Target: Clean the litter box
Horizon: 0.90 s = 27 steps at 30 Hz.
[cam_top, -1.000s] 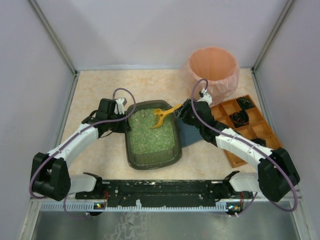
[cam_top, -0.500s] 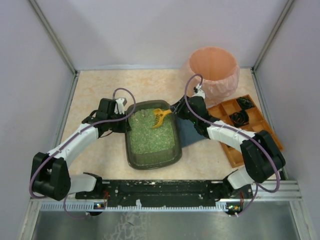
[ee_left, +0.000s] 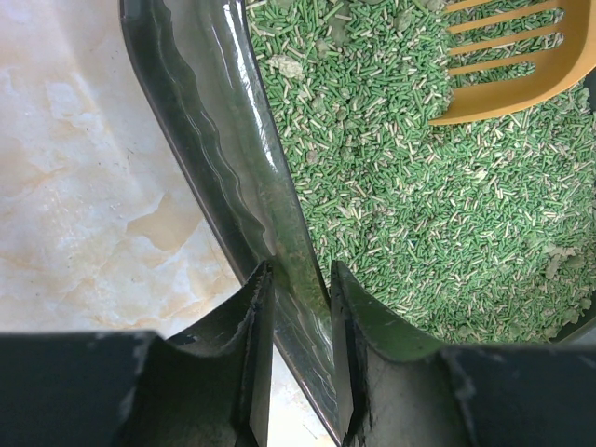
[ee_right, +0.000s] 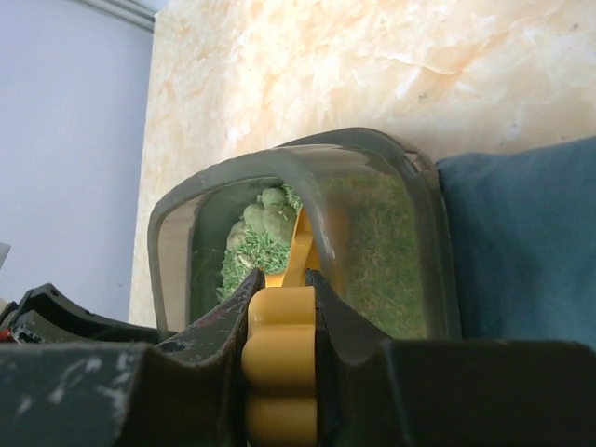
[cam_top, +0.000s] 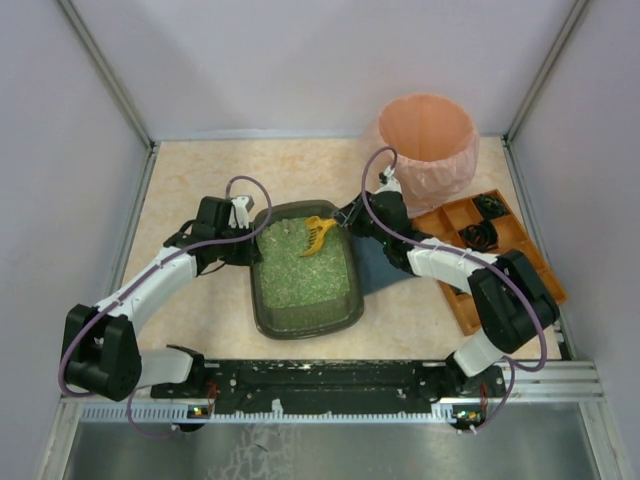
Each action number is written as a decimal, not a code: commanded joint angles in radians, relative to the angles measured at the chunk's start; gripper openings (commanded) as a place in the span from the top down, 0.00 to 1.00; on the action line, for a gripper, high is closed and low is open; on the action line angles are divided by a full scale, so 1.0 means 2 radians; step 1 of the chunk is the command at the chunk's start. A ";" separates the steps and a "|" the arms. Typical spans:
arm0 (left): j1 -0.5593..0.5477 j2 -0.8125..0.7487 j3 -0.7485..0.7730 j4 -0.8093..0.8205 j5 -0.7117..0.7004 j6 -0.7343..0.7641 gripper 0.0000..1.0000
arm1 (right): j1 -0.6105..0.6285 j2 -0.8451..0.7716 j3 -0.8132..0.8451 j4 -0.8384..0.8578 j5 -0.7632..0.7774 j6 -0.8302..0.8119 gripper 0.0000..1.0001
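Observation:
The litter box [cam_top: 262, 305], a dark tray of green litter [ee_left: 419, 205], lies mid-table. My left gripper [cam_top: 250, 237] is shut on its left rim [ee_left: 214, 140], one finger outside the wall and one inside, as the left wrist view [ee_left: 296, 275] shows. A yellow slotted scoop [cam_top: 318, 235] rests with its head in the litter at the far right corner. My right gripper [cam_top: 350, 217] is shut on the scoop's handle [ee_right: 281, 345]. In the right wrist view, grey-green clumps [ee_right: 265, 219] sit in the litter past the scoop.
A blue cloth [cam_top: 378, 265] lies under the box's right side. A round pink-lined bin [cam_top: 427, 140] stands at the back right. An orange compartmented tray [cam_top: 500, 260] with dark items sits at the right. Walls enclose the table on three sides.
My right gripper moved left onto the scoop's handle and closed on it. The left gripper kept its hold on the rim.

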State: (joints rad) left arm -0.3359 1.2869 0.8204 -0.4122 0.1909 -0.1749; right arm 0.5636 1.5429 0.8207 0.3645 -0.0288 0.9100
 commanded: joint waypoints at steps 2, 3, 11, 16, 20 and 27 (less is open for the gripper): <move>-0.009 0.019 0.000 0.001 0.023 0.010 0.68 | 0.014 0.025 0.023 0.102 -0.051 -0.016 1.00; -0.009 0.019 0.000 0.001 0.024 0.010 0.68 | 0.017 0.031 0.022 0.113 -0.060 -0.020 1.00; -0.009 0.019 0.000 0.001 0.024 0.010 0.68 | 0.042 0.082 0.030 0.137 -0.074 -0.026 1.00; -0.009 0.021 0.000 0.001 0.025 0.011 0.68 | 0.064 0.124 0.057 0.140 -0.090 -0.023 1.00; -0.010 0.020 -0.001 0.001 0.024 0.011 0.68 | 0.080 0.144 0.065 0.149 -0.101 -0.016 1.00; -0.010 0.017 0.001 -0.002 0.018 0.010 0.67 | 0.076 0.097 0.026 0.138 -0.075 -0.005 1.00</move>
State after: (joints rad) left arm -0.3359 1.2903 0.8227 -0.4133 0.1917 -0.1741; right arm 0.6628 1.7874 0.9085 0.6647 -0.1207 0.8654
